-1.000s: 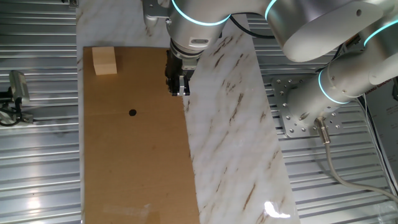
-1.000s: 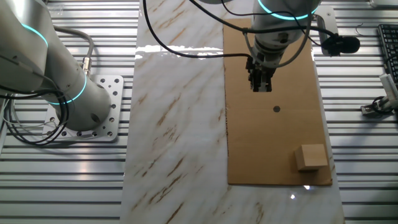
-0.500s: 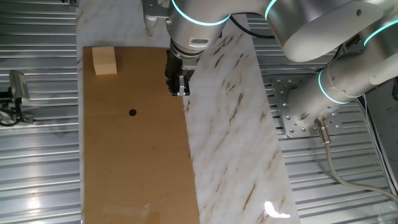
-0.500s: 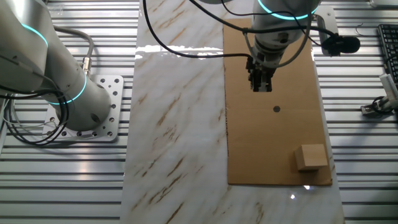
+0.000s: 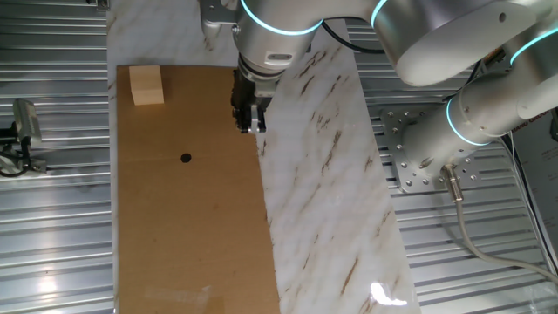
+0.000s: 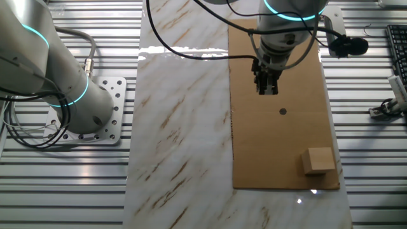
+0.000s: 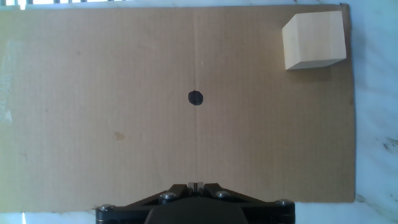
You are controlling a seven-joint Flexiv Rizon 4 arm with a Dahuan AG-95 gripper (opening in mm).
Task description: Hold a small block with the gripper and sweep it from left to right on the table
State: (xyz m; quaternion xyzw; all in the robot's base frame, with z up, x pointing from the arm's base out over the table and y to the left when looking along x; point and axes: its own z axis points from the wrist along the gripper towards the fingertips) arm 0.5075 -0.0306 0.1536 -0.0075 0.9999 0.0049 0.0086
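we have not picked anything up yet: the claw (image 5: 250, 125) hangs over the brown board near its seam with the marble strip (image 5: 323, 174), and its fingers look pressed close together with nothing between them, and the hand view also shows the fingertips close together. the small block (image 5: 146, 85) sits on the bench (image 5: 192, 244) in a far corner of the board, well apart from the claw, with the black dot (image 5: 185, 158) lying between the two.

to do this step well, we judge we should travel across to the block first, spread the fingers wider than the cube, and square them to two opposite plain faces before coming down. in the hand view the small block (image 7: 314, 40) sits off to the upper right and slightly turned, so a small wrist turn would likely help.

the board looks flat and bare, so a sweep has open room along it. the block lies close to the board's edges, and ribbed metal (image 5: 52, 218) begins just beyond, so we would keep the descent straight.
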